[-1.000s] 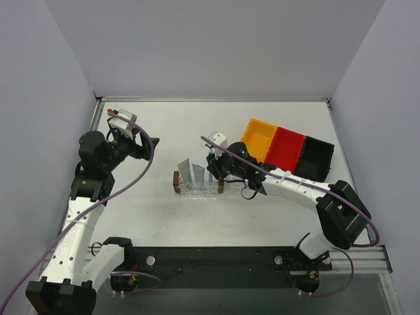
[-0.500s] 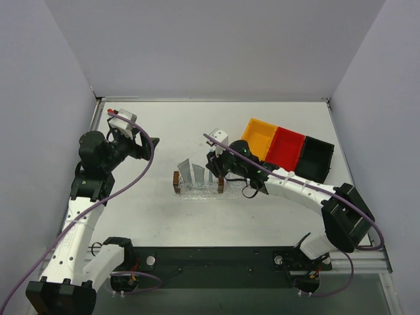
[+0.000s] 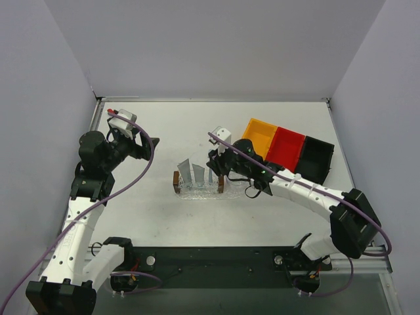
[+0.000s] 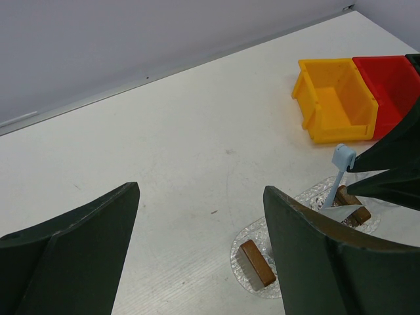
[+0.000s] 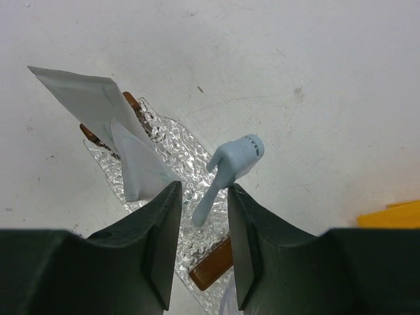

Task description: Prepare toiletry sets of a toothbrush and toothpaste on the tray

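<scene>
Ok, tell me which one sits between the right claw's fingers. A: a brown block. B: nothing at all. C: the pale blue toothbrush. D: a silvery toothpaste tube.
B: in the right wrist view the handle of the toothbrush runs down just beyond the fingertips of the right claw, and its head sticks out over the tray.

A yellow bin, red bin and black bin stand in a row; two brown blocks, perhaps wooden, lie nearby.
</scene>
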